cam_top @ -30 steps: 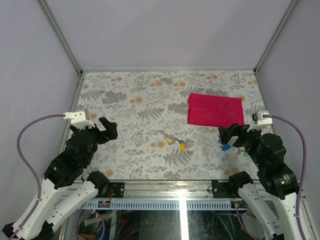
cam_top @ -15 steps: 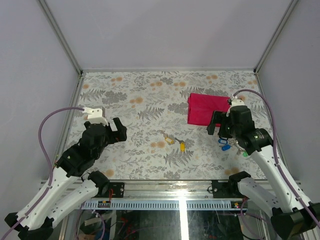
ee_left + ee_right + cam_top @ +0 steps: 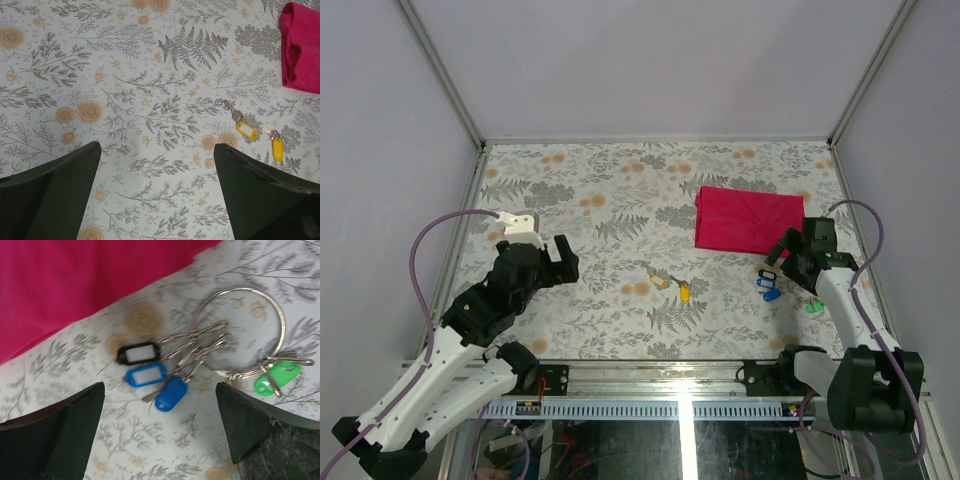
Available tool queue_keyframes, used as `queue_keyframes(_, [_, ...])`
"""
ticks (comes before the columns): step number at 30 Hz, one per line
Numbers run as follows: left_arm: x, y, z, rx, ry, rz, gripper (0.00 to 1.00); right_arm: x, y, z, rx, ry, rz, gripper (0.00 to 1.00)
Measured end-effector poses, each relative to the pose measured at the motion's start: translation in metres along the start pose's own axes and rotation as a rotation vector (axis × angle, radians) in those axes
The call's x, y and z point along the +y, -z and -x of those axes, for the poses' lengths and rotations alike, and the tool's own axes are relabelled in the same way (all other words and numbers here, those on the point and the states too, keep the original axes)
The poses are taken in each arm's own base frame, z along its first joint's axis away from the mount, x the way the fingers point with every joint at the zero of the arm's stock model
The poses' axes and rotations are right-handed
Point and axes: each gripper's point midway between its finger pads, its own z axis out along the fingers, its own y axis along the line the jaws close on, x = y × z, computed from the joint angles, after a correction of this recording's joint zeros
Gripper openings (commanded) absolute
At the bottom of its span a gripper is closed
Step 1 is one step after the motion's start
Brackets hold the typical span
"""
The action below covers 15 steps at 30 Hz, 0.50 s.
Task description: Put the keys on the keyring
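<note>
Left gripper [image 3: 156, 147] and right gripper [image 3: 159, 385] gape wide, empty. Ring [image 3: 240, 288] and 4 tagged keys [image 3: 170, 392] lie under the right, 2 yellow keys [image 3: 247, 131] elsewhere.

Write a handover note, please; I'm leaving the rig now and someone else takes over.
Left gripper: open, empty, hovering short of the two yellow keys.
Right gripper: open, empty, directly over the keyring.
Done, it seems: black, blue and green keys bunched at the keyring, apparently threaded on it.
To do: both yellow keys lie loose, well apart from the ring; carry them over and thread them.
</note>
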Motion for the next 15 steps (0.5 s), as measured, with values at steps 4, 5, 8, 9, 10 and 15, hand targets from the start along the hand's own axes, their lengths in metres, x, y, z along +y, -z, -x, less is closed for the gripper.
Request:
queue_keyframes(4, [-0.002,-0.001,-0.001,0.005,-0.005,-0.006,1.0,-0.024,-0.019,0.004,0.007,-0.076,-0.066,0.99])
queue_keyframes(5, [-0.002,-0.002,-0.002,0.009,-0.007,-0.007,1.0,-0.026,-0.021,0.005,0.005,-0.081,-0.07,0.99])
queue_keyframes(8, [-0.004,-0.003,-0.003,0.018,-0.011,-0.012,1.0,-0.029,-0.028,0.01,-0.007,-0.087,-0.074,0.99])
queue_keyframes(9, [-0.004,-0.004,-0.004,0.021,-0.013,-0.011,1.0,-0.03,-0.031,0.012,-0.013,-0.09,-0.073,0.99])
queue_keyframes(10, [-0.004,-0.004,-0.004,0.023,-0.014,-0.011,1.0,-0.032,-0.033,0.013,-0.018,-0.095,-0.075,0.99])
queue_keyframes(15, [-0.004,-0.007,-0.007,0.039,-0.025,-0.006,1.0,-0.041,-0.045,0.012,-0.01,-0.112,-0.1,0.99])
